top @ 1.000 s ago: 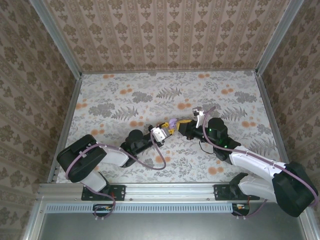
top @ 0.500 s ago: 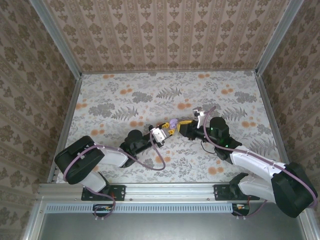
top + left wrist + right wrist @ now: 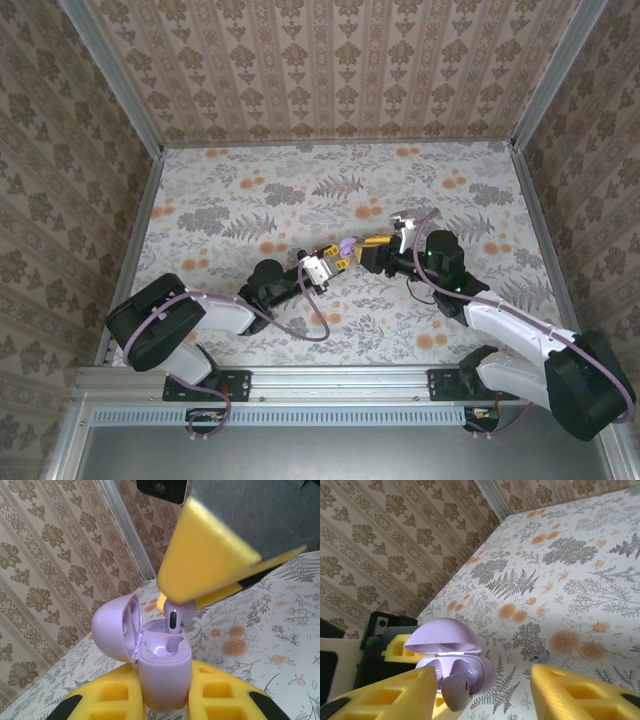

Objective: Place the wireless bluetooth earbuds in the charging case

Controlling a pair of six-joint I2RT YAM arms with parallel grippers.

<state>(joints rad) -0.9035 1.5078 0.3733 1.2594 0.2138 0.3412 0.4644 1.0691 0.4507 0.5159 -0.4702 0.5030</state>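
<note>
The table is covered edge to edge in a pale print of grey ferns and orange blooms (the orange ones scattered in small clusters). Metal rails frame it on the left, the right and the far side, with patterned walls rising straight from them. In the right wrist view, one small lilac piece lies directly on the print, just beside an orange rose (too small to tell its exact shape). The left wrist view shows the same print.
</note>
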